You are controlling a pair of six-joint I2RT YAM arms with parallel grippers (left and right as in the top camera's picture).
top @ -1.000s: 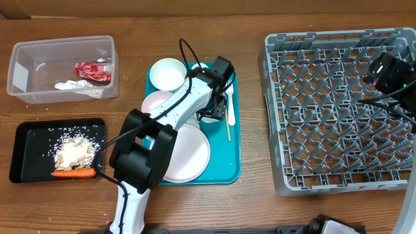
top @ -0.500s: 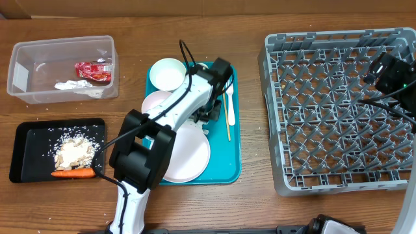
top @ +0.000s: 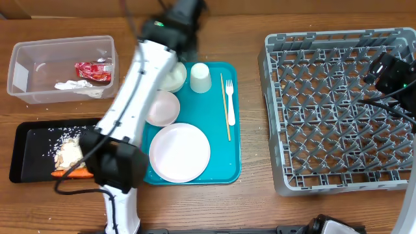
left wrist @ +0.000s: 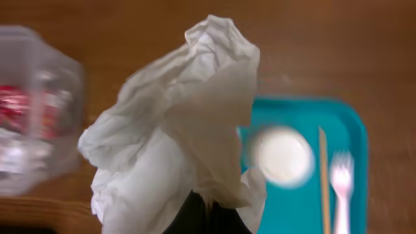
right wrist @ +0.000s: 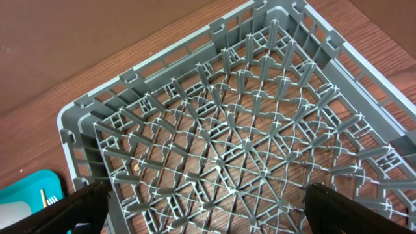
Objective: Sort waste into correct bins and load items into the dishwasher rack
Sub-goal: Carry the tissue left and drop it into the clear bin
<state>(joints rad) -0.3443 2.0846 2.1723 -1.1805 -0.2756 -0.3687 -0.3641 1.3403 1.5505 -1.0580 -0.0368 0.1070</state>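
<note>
My left gripper [left wrist: 208, 220] is shut on a crumpled white napkin [left wrist: 175, 130], which fills the left wrist view. Overhead, the left arm is raised and blurred at the back of the table, with its gripper [top: 187, 9] beyond the teal tray [top: 224, 170]; the napkin is hidden there. On that tray lie a white plate [top: 180, 153], two bowls [top: 164, 107] [top: 174, 78], a cup [top: 200, 77], a fork [top: 230, 101] and chopsticks [top: 225, 110]. My right gripper [right wrist: 208, 209] hangs open above the grey dishwasher rack [top: 338, 110].
The clear tub [top: 62, 49] at back left holds a red wrapper [top: 93, 70] and a white napkin [top: 75, 86]. In front of it, the black tray [top: 36, 136] holds beige scraps [top: 68, 154] and a carrot [top: 71, 173].
The left gripper shut on the napkin on the teal tray, then lifted it and swung towards the back of the table. The cup now shows. The right arm has not moved.
</note>
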